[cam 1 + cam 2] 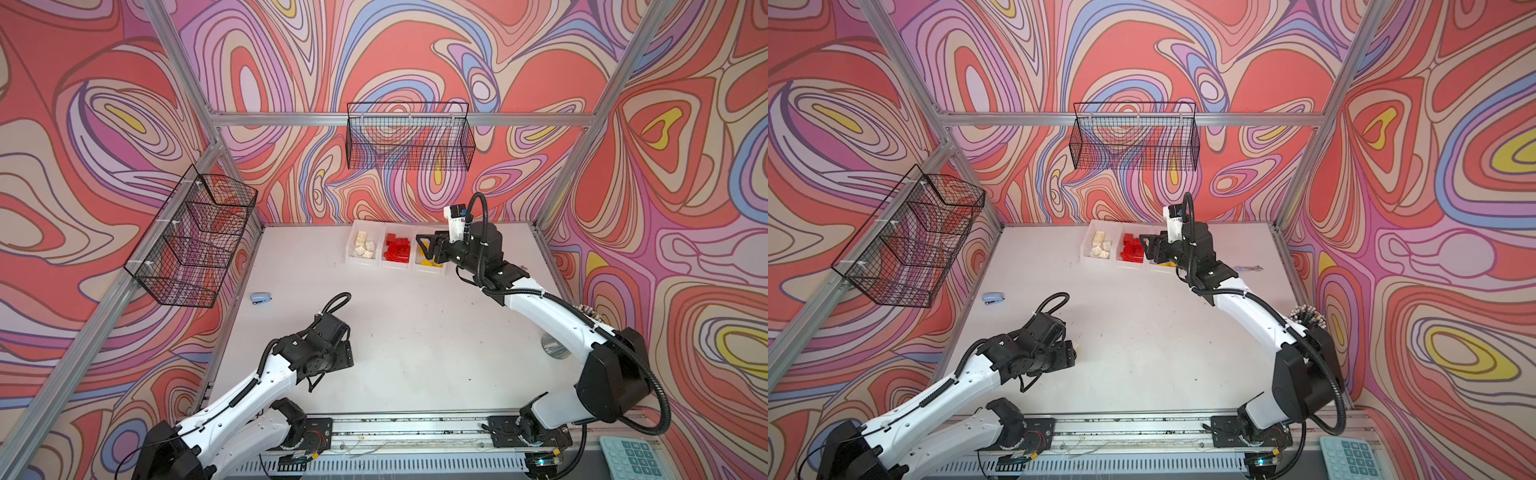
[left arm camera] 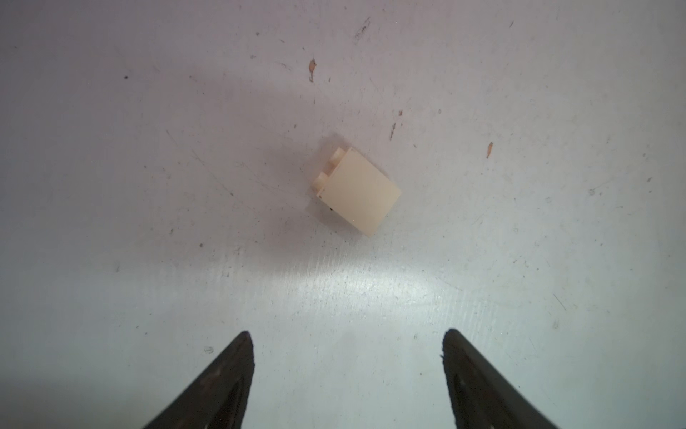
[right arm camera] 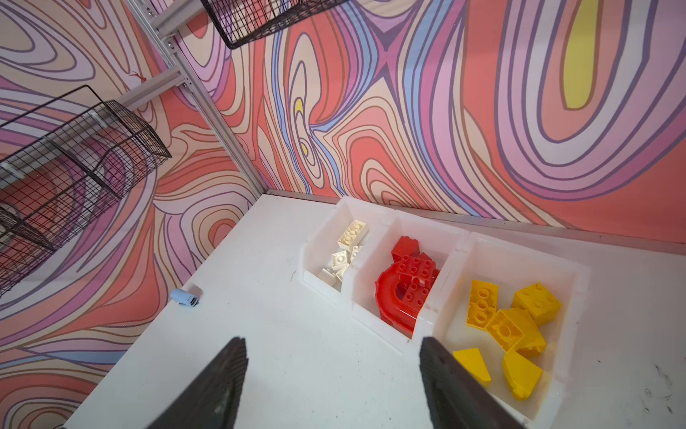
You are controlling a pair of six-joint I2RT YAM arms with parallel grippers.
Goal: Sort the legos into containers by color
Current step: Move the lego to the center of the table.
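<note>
White tabletop [image 1: 415, 332], open ground from centre to the 6 o'clock edge. Three bins [image 3: 460, 241] in a row along the 12 o'clock edge, holding white, red and yellow; at least five yellow bricks [image 3: 482, 302]. One white brick [image 2: 356, 191] lies on its side near 8 o'clock, below the left gripper [image 2: 347, 334], which is spread and not touching it. Right gripper [image 3: 333, 340] spread, empty, above the yellow bin. One stapler [image 1: 261, 297] near the 9 o'clock edge.

In both top views the right arm [image 1: 540, 307] covers most of the bin [image 1: 428, 270] beneath its wrist, whose contents barely show. In the wrist views the left gripper [image 2: 347, 336] and right gripper [image 3: 334, 340] show only fingertips; the picture's edge cuts off the rest. The calculator [image 1: 631, 457] runs off the corner.
</note>
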